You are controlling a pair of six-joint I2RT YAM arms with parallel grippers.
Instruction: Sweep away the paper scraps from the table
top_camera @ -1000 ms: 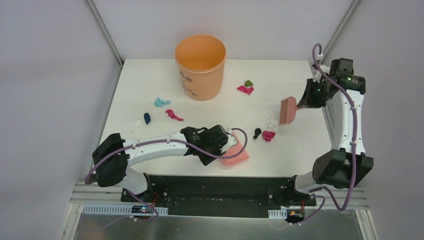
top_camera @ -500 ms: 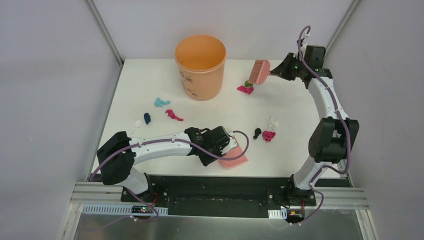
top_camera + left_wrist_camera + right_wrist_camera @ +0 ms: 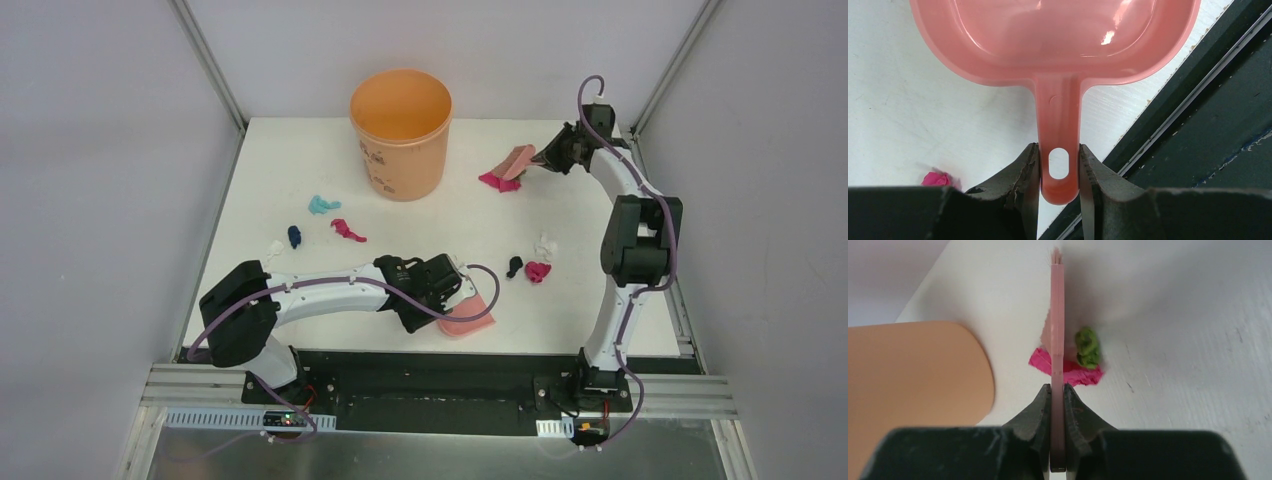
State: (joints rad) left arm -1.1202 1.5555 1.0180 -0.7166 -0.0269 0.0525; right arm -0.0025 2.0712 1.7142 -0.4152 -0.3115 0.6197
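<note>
- The right gripper clamps the flat handle of the brush; its jaws stand almost together, with only the thin handle between them.
- The left gripper pinches the handle end of the dustpan. Its jaws are narrow, and the pan lies directly ahead of them.
- The paper scraps lie loose on the table. A green wad and a magenta wad touch each other just ahead of the right jaws, at the brush.
- Another magenta wad lies left of the left jaws. A teal wad and a dark blue wad lie well apart from both grippers.
- We judge the wads light, soft and apt to roll or skip. We do not pinch them; we push them with the bristles and keep the hold on the brush handle.
- Compared with a second ago, the right arm has carried the brush to the far pair and lowered it onto them. The left arm and the dustpan have barely shifted, and no wad has moved except the pair at the brush.
</note>
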